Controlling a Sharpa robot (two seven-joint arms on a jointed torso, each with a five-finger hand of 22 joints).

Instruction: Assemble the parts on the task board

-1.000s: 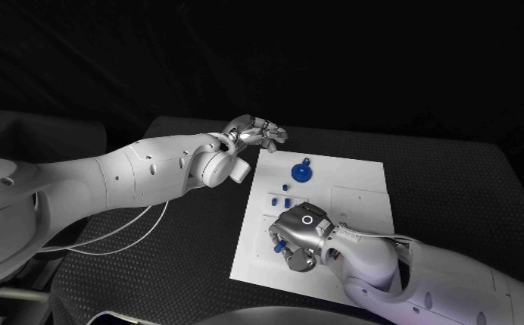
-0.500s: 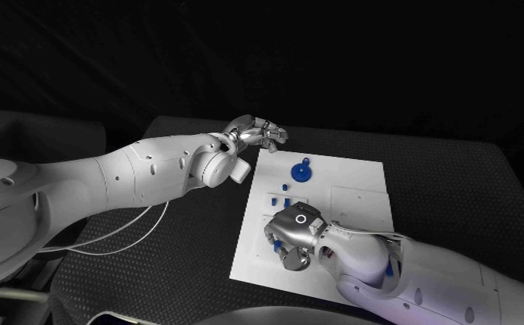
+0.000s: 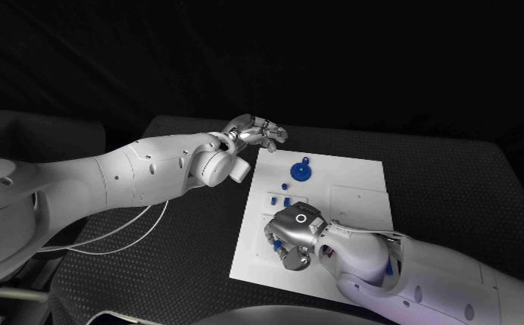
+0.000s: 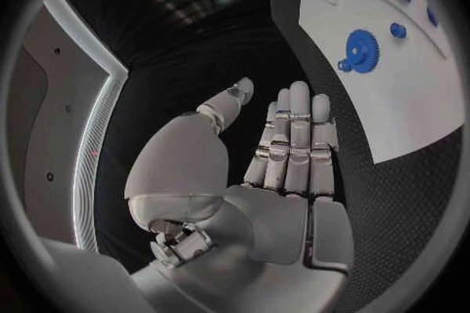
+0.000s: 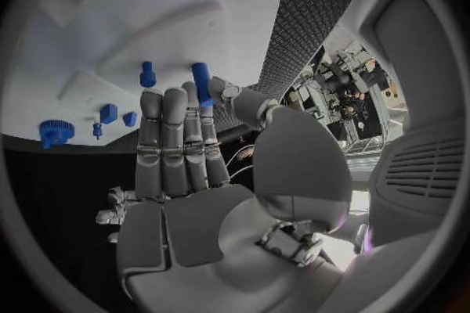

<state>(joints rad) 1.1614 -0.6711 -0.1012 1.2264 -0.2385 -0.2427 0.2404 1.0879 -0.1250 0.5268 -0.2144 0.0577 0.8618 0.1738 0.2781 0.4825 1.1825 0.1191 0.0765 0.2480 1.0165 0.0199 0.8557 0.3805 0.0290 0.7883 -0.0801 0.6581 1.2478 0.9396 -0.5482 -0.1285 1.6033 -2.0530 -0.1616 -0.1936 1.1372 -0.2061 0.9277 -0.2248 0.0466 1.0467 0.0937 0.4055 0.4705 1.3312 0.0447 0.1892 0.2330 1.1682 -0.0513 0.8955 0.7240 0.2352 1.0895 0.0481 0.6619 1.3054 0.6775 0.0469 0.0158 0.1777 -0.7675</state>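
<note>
Task board (image 3: 350, 211) bearing blue parts, right hand (image 3: 297, 235) fingers pinching blue peg (image 5: 200, 83), left hand (image 4: 279, 172) fingers together, empty.

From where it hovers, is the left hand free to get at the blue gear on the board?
Probably yes: the left hand is empty beside the task board's far corner, nothing lies between it and the blue gear.

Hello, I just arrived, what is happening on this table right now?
The robot is assembling small blue parts on the white task board. Its right hand is over the near part of the board and pinches a blue peg between thumb and a finger. The left hand hovers at the board's far left corner, holding nothing, fingers partly bent. A blue gear and a few small blue pieces lie on the board.
</note>
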